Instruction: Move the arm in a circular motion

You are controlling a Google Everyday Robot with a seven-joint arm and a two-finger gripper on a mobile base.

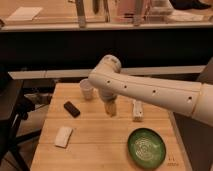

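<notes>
The arm (150, 91) is a thick white tube with small dark dots. It reaches in from the right edge across the wooden table (100, 145). Its bulbous elbow joint (108, 66) sits above the table's back edge. From there a short segment drops down to the pale narrow gripper (110, 108), which hangs over the middle of the table, just right of a white cup (86, 89). Nothing shows in the gripper.
On the table lie a black bar (71, 108) at the left, a white flat packet (63, 136) at the front left, a white oblong item (136, 110) right of the gripper, and a green bowl (146, 147) at the front right. A dark counter runs behind.
</notes>
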